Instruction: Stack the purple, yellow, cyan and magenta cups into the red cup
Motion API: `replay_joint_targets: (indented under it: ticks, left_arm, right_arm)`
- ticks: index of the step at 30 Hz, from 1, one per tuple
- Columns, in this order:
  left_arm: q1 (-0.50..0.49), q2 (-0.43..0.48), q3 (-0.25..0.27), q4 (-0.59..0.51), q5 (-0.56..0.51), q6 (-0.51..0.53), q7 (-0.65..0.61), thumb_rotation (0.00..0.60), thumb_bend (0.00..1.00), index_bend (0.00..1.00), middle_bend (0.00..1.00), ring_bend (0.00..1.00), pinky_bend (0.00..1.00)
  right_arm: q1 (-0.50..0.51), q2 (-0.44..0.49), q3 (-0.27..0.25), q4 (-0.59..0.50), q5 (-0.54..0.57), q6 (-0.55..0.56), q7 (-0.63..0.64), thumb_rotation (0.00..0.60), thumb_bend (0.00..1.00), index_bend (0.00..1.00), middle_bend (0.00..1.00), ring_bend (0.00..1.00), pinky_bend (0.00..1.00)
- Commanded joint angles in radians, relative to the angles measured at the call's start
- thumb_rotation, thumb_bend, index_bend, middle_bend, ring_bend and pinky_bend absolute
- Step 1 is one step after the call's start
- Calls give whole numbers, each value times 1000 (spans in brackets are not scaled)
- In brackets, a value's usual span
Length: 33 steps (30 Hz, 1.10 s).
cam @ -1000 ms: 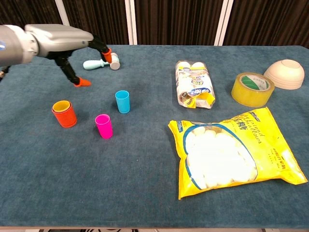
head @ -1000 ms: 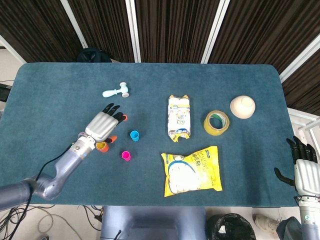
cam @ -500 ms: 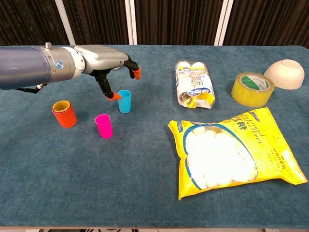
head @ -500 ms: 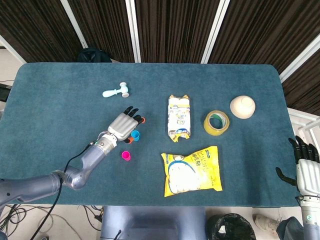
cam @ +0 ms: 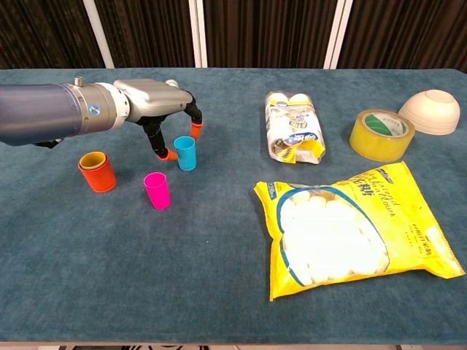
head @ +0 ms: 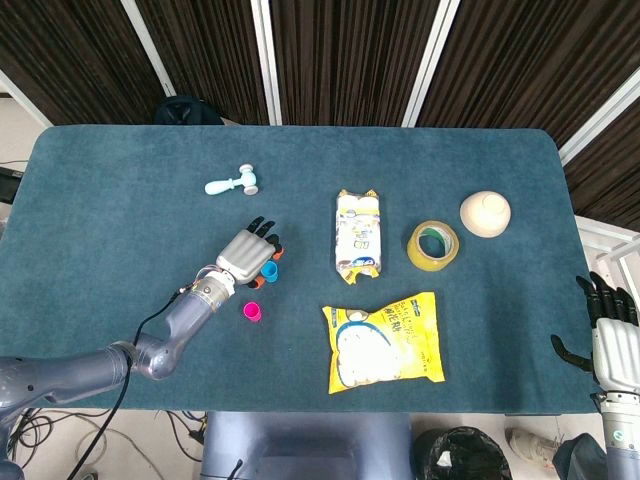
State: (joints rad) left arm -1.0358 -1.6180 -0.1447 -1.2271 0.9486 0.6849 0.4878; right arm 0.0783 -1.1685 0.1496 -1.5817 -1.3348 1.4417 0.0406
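Red plastic, the red cup (cam: 98, 175) stands far left on the surface with the yellow cup (cam: 93, 159) nested inside. Beside it stands the magenta cup (cam: 157, 190). My left robot hand (cam: 162, 109) straddles the cyan cup (cam: 185, 153), fingers apart, not yet clamped. It looks light, stiff and tippy; I'd pinch its upper wall. My right robot hand (head: 612, 335) idles, open.

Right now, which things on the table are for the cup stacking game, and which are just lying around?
For the stacking: red cup with yellow cup already inside it, cyan cup, magenta cup, left hand reaching around the cyan cup.

Just lying about: toy hammer, snack pack, yellow bag, tape roll, bowl.
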Motion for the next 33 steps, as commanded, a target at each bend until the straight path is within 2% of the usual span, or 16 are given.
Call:
replay_joint_targets:
  ticks: [1, 21, 28, 33]
  left_arm:
    - [0, -1, 3, 1, 1, 2, 0, 600, 262, 439, 254, 0, 0]
    - [2, 2, 4, -10, 10, 37, -5, 600, 345, 468, 277, 0, 0]
    - [43, 96, 4, -117, 56, 98, -41, 600, 344, 469, 279, 0, 0]
    - [127, 244, 44, -252, 115, 169, -86, 600, 339, 469, 281, 0, 0]
  right_arm:
    - [0, 1, 0, 0, 1, -3, 3, 600, 324, 106, 44, 96, 2]
    - [-1, 2, 1, -3, 0, 1, 6, 600, 324, 106, 44, 96, 3]
    - [-1, 2, 1, -3, -1, 2, 6, 600, 324, 106, 44, 96, 3]
    - [-1, 2, 1, -4, -2, 2, 4, 600, 325, 106, 44, 96, 3]
